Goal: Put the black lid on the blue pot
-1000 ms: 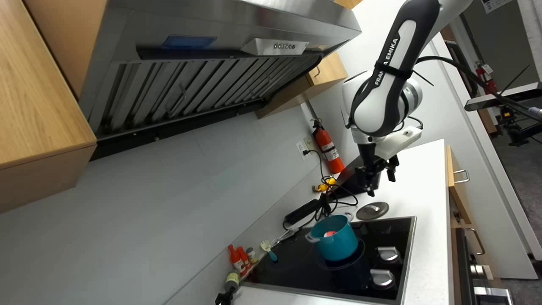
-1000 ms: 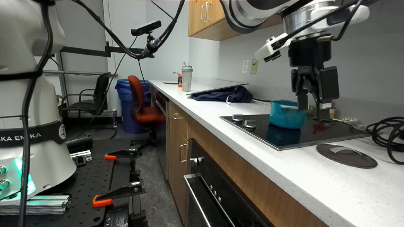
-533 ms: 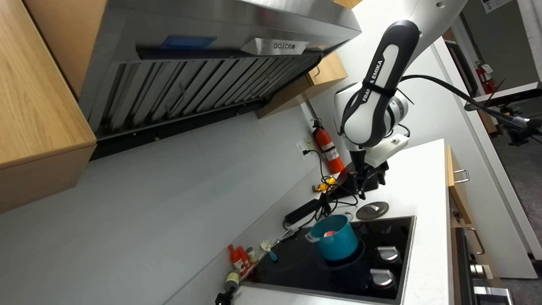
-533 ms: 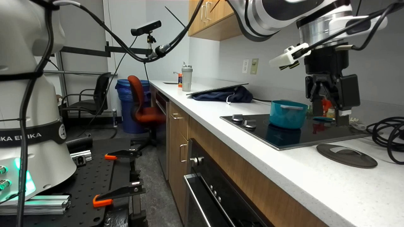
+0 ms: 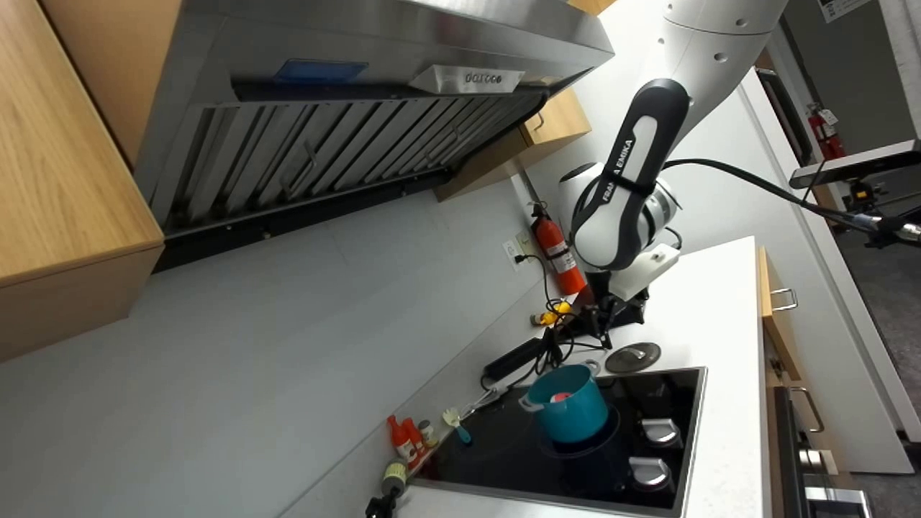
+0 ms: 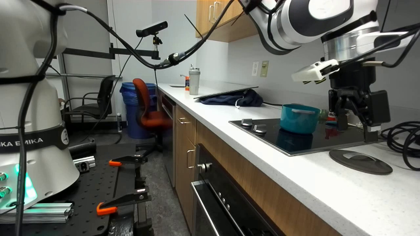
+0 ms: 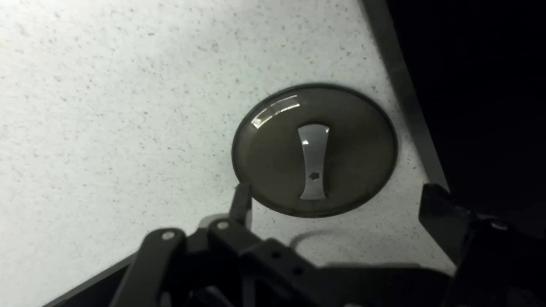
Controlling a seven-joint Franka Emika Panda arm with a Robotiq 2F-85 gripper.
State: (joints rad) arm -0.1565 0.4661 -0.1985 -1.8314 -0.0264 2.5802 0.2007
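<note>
Gripper [image 7: 338, 188] is hanging above the white counter [image 6: 315, 185] by the cooktop [image 5: 496, 460]; its jaws are standing spread wide. Black lid [image 7: 273, 162] is lying flat on the counter, pale handle [image 7: 314, 160] facing up.

In the wrist view the lid is sitting ahead of the fingertips, mostly higher in the picture, and sideways it is falling roughly within the span of the jaws. It is sitting off-centre: the finger [image 7: 242, 209] at picture left is meeting the lid's lower-left rim in the picture, while the finger [image 7: 439, 217] at picture right is standing clear, counter showing between. Handle is running near-vertical in that view, its lower end pointing toward the gap between the fingers.

In an exterior view the fingertips are hanging higher than the lid, a gap showing, so they are not touching it there. Lid is resting just beside the cooktop's metal edge, a thin strip of counter running between.

Blue pot [image 5: 575, 414] is standing upright on the cooktop, mouth uncovered, a small red-and-white thing [image 5: 561, 396] showing inside. In both exterior views it is sitting apart from the lid. Black cables [image 6: 410, 126] are lying coiled on the counter near the lid. Arm [image 5: 626, 180] is reaching down from above.
</note>
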